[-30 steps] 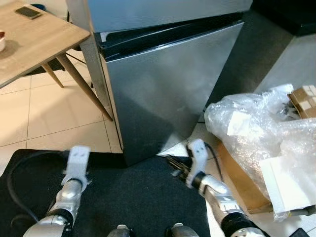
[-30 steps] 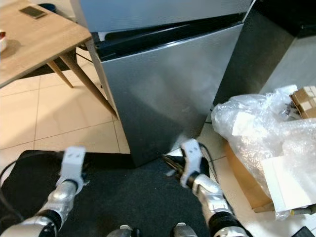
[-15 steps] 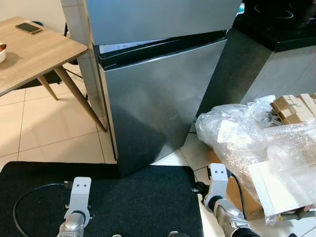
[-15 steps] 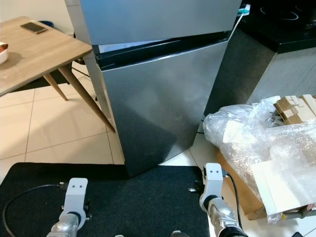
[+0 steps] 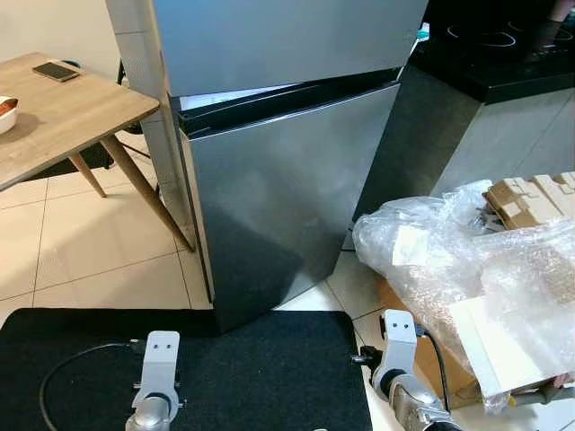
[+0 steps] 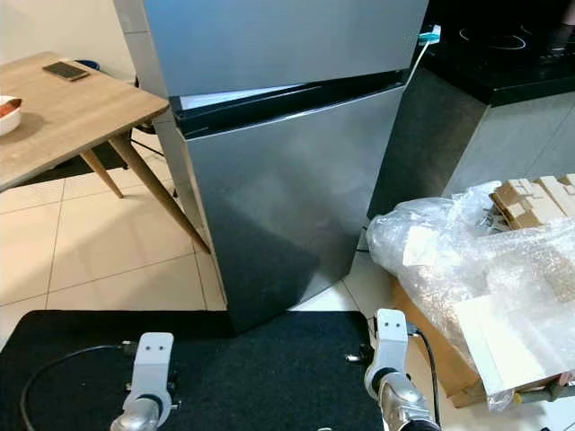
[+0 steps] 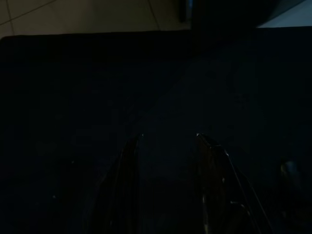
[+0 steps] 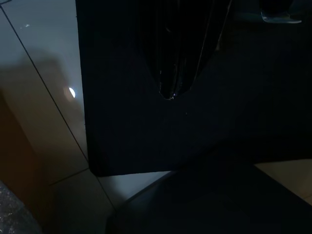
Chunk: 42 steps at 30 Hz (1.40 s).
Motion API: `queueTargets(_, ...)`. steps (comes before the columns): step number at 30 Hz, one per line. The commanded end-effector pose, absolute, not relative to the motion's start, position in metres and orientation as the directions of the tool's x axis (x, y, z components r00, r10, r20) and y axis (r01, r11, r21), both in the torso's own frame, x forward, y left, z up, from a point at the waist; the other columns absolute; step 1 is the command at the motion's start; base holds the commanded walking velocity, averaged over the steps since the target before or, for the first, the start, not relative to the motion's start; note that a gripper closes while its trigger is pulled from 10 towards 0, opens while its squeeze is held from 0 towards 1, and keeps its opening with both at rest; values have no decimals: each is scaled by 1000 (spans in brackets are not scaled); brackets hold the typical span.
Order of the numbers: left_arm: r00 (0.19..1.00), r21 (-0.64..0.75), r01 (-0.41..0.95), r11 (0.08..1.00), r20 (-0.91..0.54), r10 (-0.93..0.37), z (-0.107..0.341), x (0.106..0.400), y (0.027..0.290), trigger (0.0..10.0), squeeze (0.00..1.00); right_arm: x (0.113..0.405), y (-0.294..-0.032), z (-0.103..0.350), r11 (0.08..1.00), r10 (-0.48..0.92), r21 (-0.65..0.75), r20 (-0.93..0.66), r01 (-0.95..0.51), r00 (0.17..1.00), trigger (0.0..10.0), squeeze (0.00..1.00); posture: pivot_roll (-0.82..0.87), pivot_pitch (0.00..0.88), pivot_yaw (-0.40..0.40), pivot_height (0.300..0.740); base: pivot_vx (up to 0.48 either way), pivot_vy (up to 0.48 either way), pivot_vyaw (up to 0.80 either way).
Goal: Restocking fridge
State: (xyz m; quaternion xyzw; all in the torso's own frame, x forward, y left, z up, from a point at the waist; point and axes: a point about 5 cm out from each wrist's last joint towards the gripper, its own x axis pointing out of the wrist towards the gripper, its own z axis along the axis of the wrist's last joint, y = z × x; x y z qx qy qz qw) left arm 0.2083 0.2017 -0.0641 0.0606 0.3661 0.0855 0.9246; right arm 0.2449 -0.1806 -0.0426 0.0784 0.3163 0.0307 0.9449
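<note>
A silver two-door fridge (image 5: 278, 153) stands straight ahead, with a dark gap between its upper and lower doors. Both arms hang low at the bottom of the eye views, over a black floor mat (image 5: 260, 359). In the dark left wrist view, my left gripper (image 7: 169, 136) is open above the mat, with nothing between its fingers. My right gripper (image 8: 169, 96) is shut, its fingers meeting in a point over the mat's edge beside pale tiles. The right wrist (image 5: 395, 337) sits near the mat's right edge.
A wooden table (image 5: 63, 112) with a phone (image 5: 56, 71) and a bowl (image 5: 4, 106) stands at the left. Crumpled clear plastic wrap (image 5: 440, 260) over cardboard boxes (image 5: 526, 197) lies at the right. Behind it is a black counter (image 5: 503, 63). A cable (image 5: 72, 368) from my left wrist curls above the mat.
The view has tilted up and shows more of the fridge. Both arms have dropped lower in the picture. The right gripper no longer reaches toward the fridge's lower corner.
</note>
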Motion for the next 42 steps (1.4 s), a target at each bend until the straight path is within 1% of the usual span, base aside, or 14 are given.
queueTargets(1,721,157,-93,983,-670,175,-67,204,197,10000,0,239,-183,-47,987,95,159,-608,4,788,10000,0,-115,68,-11,738,0,0,0)
queueTargets(5,722,125,-76,989,-678,141,-69,202,193,10000,0,239,-183,-47,988,100,156,-607,-5,788,10000,0,-116,60,0,738,0,0,0)
queueTargets(10,721,118,-57,991,-682,123,-70,198,194,10000,0,237,-179,-49,987,130,157,-612,-42,780,10000,0,-108,51,-17,738,0,0,0)
queueTargets(14,722,102,-90,991,-678,136,-71,196,195,10000,0,237,-178,-48,985,154,155,-617,-72,772,10000,0,-94,56,-29,738,0,0,0)
queueTargets(16,721,78,-109,991,-681,132,-72,194,191,10000,0,237,-181,-48,985,157,150,-620,-80,769,10000,0,-85,52,-35,738,0,0,0)
queueTargets(22,712,63,-111,992,-691,123,-74,193,186,10000,0,232,-184,-51,987,159,119,-641,-107,751,10000,0,-90,57,-42,738,0,0,133)
queueTargets(25,710,68,-108,992,-693,125,-74,191,189,10000,0,228,-184,-54,987,158,111,-651,-112,742,10000,0,-91,72,-34,738,0,0,731)
queueTargets(32,741,55,-116,992,-660,123,-70,196,187,10000,0,224,-184,-56,987,157,119,-656,-104,738,10000,0,-82,81,-35,738,0,0,800)
queueTargets(42,720,72,-128,989,-679,143,-74,186,197,10000,0,220,-178,-60,985,169,127,-671,-113,721,10000,0,-56,86,-41,738,0,0,800)
